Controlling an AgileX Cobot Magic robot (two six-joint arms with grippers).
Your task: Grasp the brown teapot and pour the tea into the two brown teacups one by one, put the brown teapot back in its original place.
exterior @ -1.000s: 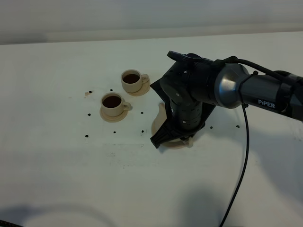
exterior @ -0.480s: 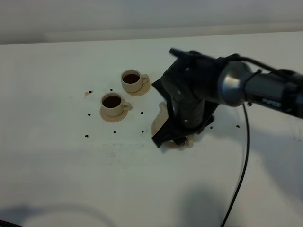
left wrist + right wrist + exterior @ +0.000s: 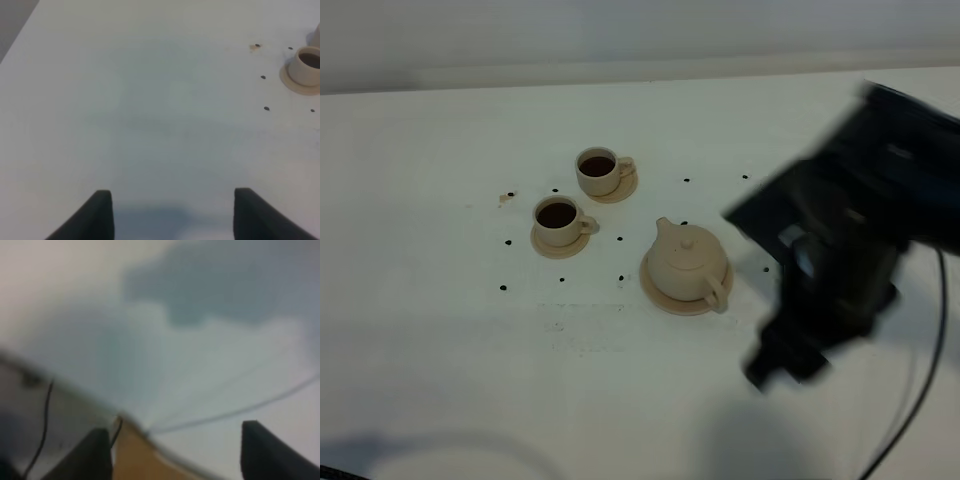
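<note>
- The right arm (image 3: 850, 250) is a dark motion smear, cut by the frame's right edge.
- One teacup (image 3: 306, 66) is clipped at the right edge.
- Right wrist view is blurred throughout.

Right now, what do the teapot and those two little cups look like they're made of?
The teapot looks like unglazed ceramic or clay: matte beige-tan, no shiny highlights. The two cups and their saucers match it in colour and dull finish, so probably the same ware. Painted plastic can't be ruled out.

Beige-tan teapot (image 3: 686, 262), coaster (image 3: 663, 292) and cups (image 3: 557, 220) of dark-brown tea; white table (image 3: 440, 350).
</note>
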